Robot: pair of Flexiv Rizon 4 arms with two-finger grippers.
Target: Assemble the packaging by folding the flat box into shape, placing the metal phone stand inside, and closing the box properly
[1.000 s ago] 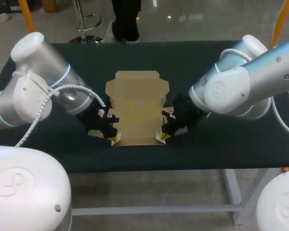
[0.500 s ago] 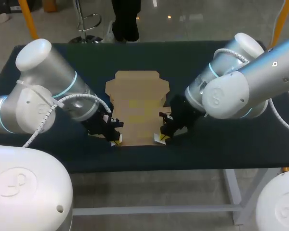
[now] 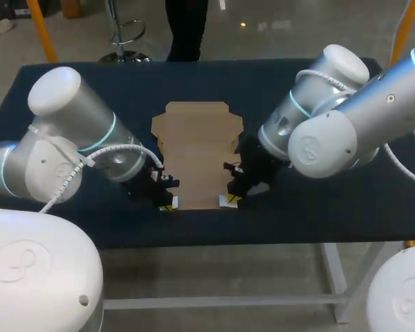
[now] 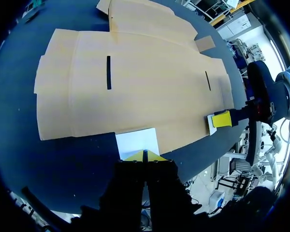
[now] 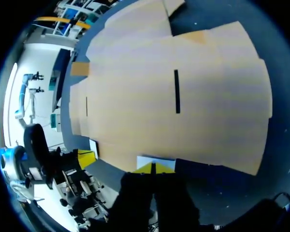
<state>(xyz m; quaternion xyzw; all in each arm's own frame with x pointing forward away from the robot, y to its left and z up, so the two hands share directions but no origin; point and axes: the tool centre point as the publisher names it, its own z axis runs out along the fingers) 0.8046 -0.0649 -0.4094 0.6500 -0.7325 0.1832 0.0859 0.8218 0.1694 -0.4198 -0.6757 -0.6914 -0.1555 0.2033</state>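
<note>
The flat box (image 3: 197,149) is plain tan cardboard with two thin black slits and a white tab (image 4: 137,143) at each near corner. The table (image 3: 318,207) is dark navy. The left gripper (image 4: 144,155) and right gripper (image 5: 153,167) are black with yellow tips, and the arms (image 3: 62,149) are silver-grey with pale blue rings.

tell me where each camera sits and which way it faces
Head view: fixed above and behind, looking down on the flat box; both arms show, left gripper and right gripper.
Left wrist view: on the left wrist, facing across the box; its own gripper shows.
Right wrist view: likewise from the right wrist.
Both wrist views catch the other gripper.
</note>
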